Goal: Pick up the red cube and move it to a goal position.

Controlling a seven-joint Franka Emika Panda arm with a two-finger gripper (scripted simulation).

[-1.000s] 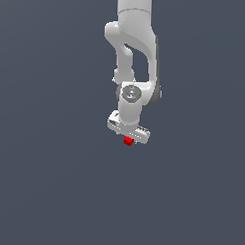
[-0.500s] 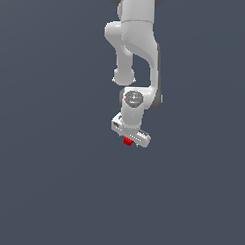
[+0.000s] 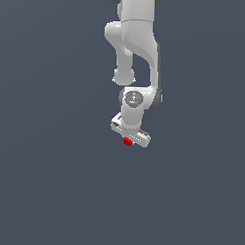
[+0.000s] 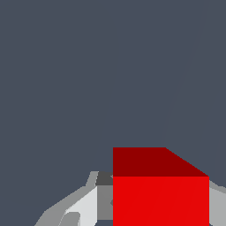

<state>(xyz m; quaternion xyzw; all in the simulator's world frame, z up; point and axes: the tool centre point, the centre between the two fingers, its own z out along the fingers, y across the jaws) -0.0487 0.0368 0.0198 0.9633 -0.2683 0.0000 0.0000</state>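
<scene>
Exterior view: white arm (image 3: 134,50) hanging down from upper frame over a flat, unbroken grey-blue bench (image 3: 47,192). Gripper (image 3: 128,141) at the arm's lower end, wide white crossbar tilted, red cube (image 3: 127,141) tucked just under it.

Wrist view: red cube (image 4: 160,194) filling the near field, grey-white finger (image 4: 84,207) close against one flank, a sliver of the other finger at the opposite flank. Jaws judged closed on the cube, gripping it by two opposite faces. Cube apparently still on the bench, no shadow or gap legible.

Progress, as a judgement: cube apparently grasped but not yet lifted; carry to goal outstanding. No goal marker visible in either view, so remaining travel unknown.

Surroundings: nothing else on the bench in view; no obstacle seen around the gripper.
</scene>
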